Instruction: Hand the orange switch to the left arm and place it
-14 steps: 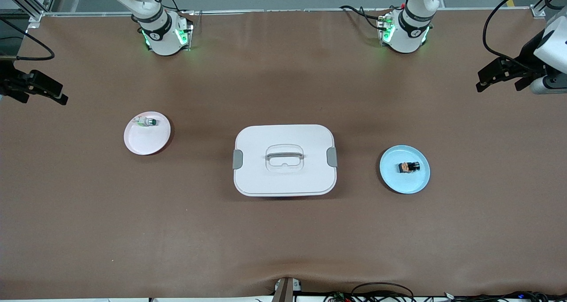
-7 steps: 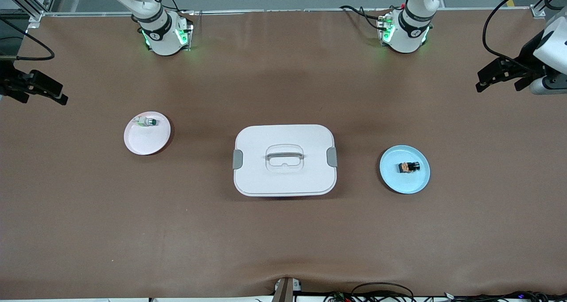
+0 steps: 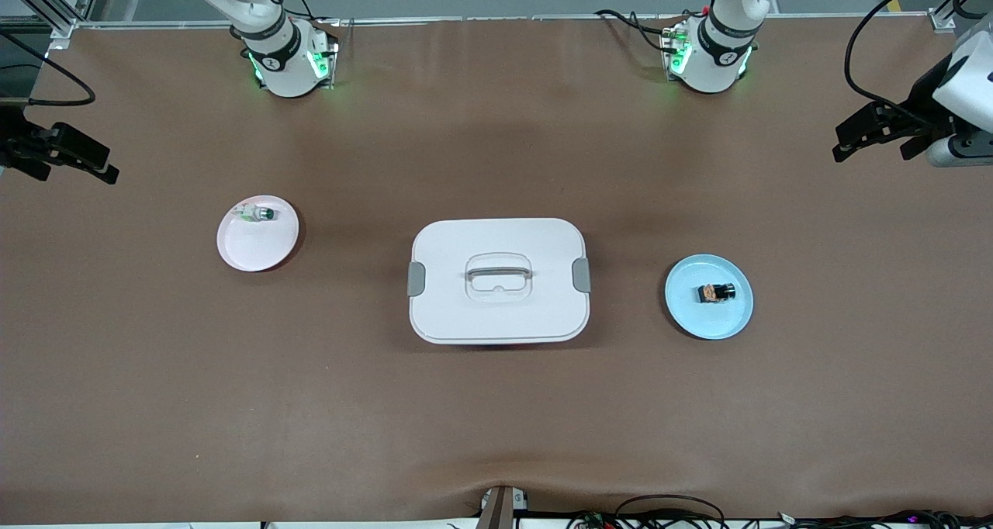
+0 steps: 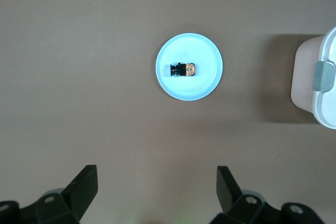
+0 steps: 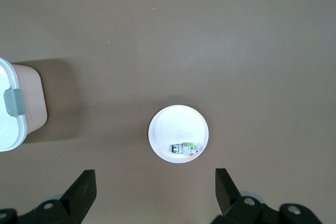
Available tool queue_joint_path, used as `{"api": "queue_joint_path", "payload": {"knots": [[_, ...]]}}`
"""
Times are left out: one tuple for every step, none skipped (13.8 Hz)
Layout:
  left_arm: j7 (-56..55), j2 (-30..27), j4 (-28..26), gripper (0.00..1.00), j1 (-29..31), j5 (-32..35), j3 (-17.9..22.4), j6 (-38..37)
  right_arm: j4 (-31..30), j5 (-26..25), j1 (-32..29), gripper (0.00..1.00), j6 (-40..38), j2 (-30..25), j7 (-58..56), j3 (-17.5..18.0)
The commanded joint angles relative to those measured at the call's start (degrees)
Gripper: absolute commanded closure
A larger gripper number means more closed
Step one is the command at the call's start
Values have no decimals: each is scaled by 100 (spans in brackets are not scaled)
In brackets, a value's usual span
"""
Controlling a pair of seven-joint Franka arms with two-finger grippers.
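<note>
We see the orange switch [image 3: 717,292] lying on its side on the blue plate [image 3: 734,323], toward the left arm's end of the bench [image 3: 496,420]. The box [image 3: 498,281] sits mid-bench, lid on, between that plate and the pink plate [image 3: 252,254], which carries a small whitish switch [image 3: 257,213]. Our left hand [image 3: 873,135] hangs high over the bench edge at its own end, fingers [image 4: 79,190] spread wide and holding nothing. Our right hand [image 3: 66,159] waits over its own end, fingers [image 5: 81,190] likewise apart and empty. Both are well apart from the box.
</note>
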Motion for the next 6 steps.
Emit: {"api": "queue_joint_path", "payload": {"knots": [[51,66,158,0,-18,-57,24,-143,-141,-46,22,0,71,-148,-59,-13],[51,66,158,0,-18,-57,24,-135,-141,-46,22,0,79,-148,-59,-13],[51,66,158,0,-18,-57,24,-135,-141,-46,22,0,97,-148,-59,-13],[51,66,158,0,-18,-57,24,-143,-141,-46,22,0,149,-148,-59,-13],[51,75,158,0,-18,-57,24,-143,-141,-46,13,0,158,-148,-59,-13],[51,66,158,0,-18,-57,24,-143,-133,-46,13,0,176,-148,-59,-13]]}}
